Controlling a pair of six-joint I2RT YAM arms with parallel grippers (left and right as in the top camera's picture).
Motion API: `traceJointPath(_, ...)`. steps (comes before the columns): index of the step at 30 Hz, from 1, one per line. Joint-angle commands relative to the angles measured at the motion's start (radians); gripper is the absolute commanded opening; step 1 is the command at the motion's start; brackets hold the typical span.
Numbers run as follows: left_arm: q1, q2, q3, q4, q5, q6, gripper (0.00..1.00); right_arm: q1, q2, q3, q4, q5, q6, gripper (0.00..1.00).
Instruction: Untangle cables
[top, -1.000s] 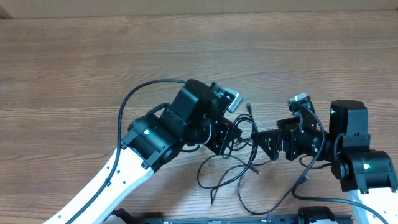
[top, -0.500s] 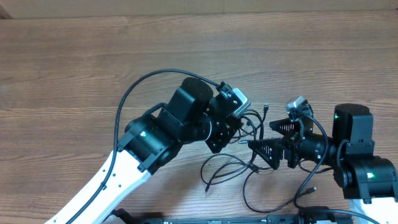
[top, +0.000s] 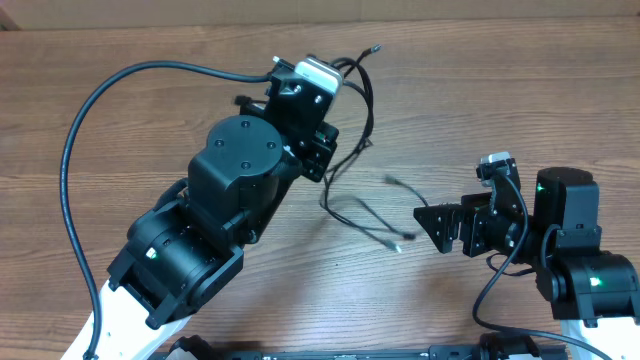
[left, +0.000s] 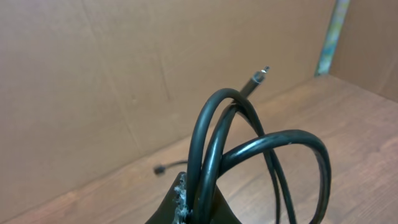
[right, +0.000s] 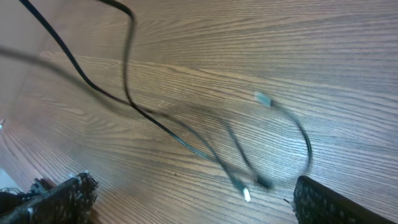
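The cables (top: 352, 118) are thin black cords hanging in loops from my left gripper (top: 322, 150), raised over the table's far middle. In the left wrist view the left gripper (left: 198, 202) is shut on looped strands of the cables (left: 249, 134), one plug pointing up. Loose cable ends (top: 385, 228) trail to the table beside my right gripper (top: 432, 228). In the right wrist view the right gripper (right: 186, 199) is wide open and empty, and blurred strands of the cables (right: 205, 146) with small plugs lie just ahead of its fingers.
The wooden table (top: 120, 130) fills the overhead view. A thick black arm wire (top: 75, 150) arcs on the left. A brown cardboard wall (left: 93, 81) stands behind the table in the left wrist view.
My left arm has swung up and toward the far side, lifting the cables with it. The strands have pulled away from my right gripper, which has stayed open and drawn back slightly.
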Motion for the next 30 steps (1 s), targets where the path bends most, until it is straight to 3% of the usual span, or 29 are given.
traceJointPath(1, 0.0, -0.002, 0.032, 0.011, -0.05, 0.034, 0.04, -0.002, -0.009, 0.011, 0.002, 0.021, 0.015, 1.0)
traceJointPath(3, 0.0, 0.008, 0.031, -0.01, -0.051, 0.033, 0.04, -0.002, -0.009, 0.011, 0.002, 0.021, 0.015, 1.0)
traceJointPath(4, 0.0, 0.017, 0.031, -0.029, -0.051, 0.033, 0.12, -0.002, -0.009, 0.011, 0.002, 0.021, 0.015, 1.0)
traceJointPath(6, 0.0, 0.037, 0.031, -0.07, -0.058, 0.033, 0.4, -0.002, -0.009, 0.011, 0.002, 0.021, 0.015, 1.0)
traceJointPath(10, 0.0, 0.079, 0.031, -0.19, -0.059, 0.033, 0.48, -0.002, -0.009, 0.011, 0.002, 0.021, 0.015, 1.0)
traceJointPath(13, 0.0, 0.111, 0.031, -0.274, -0.068, 0.012, 0.48, -0.002, -0.009, 0.011, 0.002, 0.025, 0.015, 1.0)
traceJointPath(16, 0.0, 0.137, 0.031, -0.339, -0.145, -0.101, 0.49, -0.002, -0.009, 0.011, 0.002, 0.025, 0.015, 1.0)
traceJointPath(19, 0.001, 0.138, 0.031, -0.386, -0.187, -0.195, 0.7, -0.002, -0.009, 0.011, -0.002, 0.025, 0.014, 1.0)
traceJointPath(22, 0.01, 0.138, 0.031, -0.425, -0.183, -0.27, 0.8, -0.002, -0.008, 0.011, -0.003, 0.024, 0.014, 1.0)
traceJointPath(25, 0.03, 0.137, 0.031, -0.476, -0.165, -0.337, 0.96, -0.002, -0.005, 0.011, -0.004, 0.023, 0.015, 1.0)
traceJointPath(30, 0.117, 0.137, 0.031, -0.527, -0.018, -0.337, 1.0, -0.002, -0.005, 0.011, -0.032, -0.026, 0.019, 1.0)
